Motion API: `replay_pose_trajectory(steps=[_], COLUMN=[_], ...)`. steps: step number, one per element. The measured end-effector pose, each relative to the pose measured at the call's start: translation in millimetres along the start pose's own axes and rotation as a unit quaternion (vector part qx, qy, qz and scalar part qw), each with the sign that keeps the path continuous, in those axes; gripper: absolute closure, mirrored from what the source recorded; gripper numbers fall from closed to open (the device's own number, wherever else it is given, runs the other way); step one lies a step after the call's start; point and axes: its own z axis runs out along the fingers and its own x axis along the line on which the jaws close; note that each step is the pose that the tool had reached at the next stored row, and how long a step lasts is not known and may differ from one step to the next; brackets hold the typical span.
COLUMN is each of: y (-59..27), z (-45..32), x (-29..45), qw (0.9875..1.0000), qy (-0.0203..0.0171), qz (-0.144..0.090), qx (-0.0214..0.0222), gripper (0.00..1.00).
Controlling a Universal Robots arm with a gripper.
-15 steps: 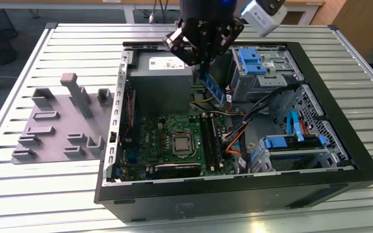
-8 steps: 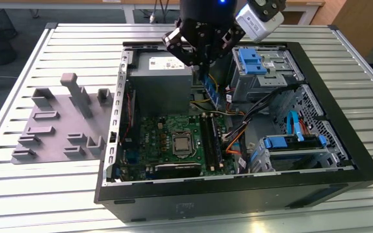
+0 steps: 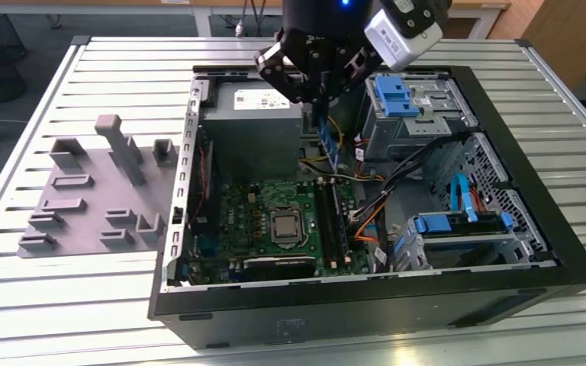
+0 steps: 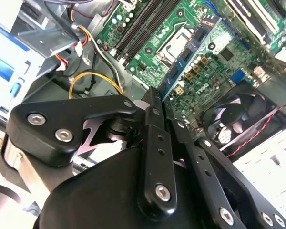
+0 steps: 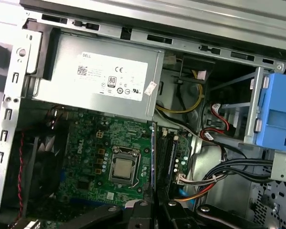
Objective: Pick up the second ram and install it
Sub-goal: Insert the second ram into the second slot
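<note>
Gripper [image 3: 319,103] clamped on the second ram [image 3: 326,141] above the open computer case [image 3: 497,282].

The blue-green stick is held edge-on between the closed fingers, seen in the second wrist view [image 4: 193,52] hanging over the motherboard [image 3: 272,221], apart from the black slots [image 3: 334,221]. The grey holder tray [image 3: 89,191] is seen on the table [image 3: 49,305], at the exterior view's left of the case.
</note>
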Motion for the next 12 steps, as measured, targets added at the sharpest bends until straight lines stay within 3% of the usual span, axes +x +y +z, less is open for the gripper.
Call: replay_pose_trajectory(steps=[3,7,12], y=[0.0,0.0,-0.3], z=[0.4,0.8,3.4], x=[0.0,0.0,-1.5], qw=[0.9996,0.9981,0.9974], qy=[-0.0002,-0.0005,0.0009], qz=[0.027,0.061,0.072], qx=[0.0011,0.0024,0.0027], gripper=[0.86,0.86,0.86])
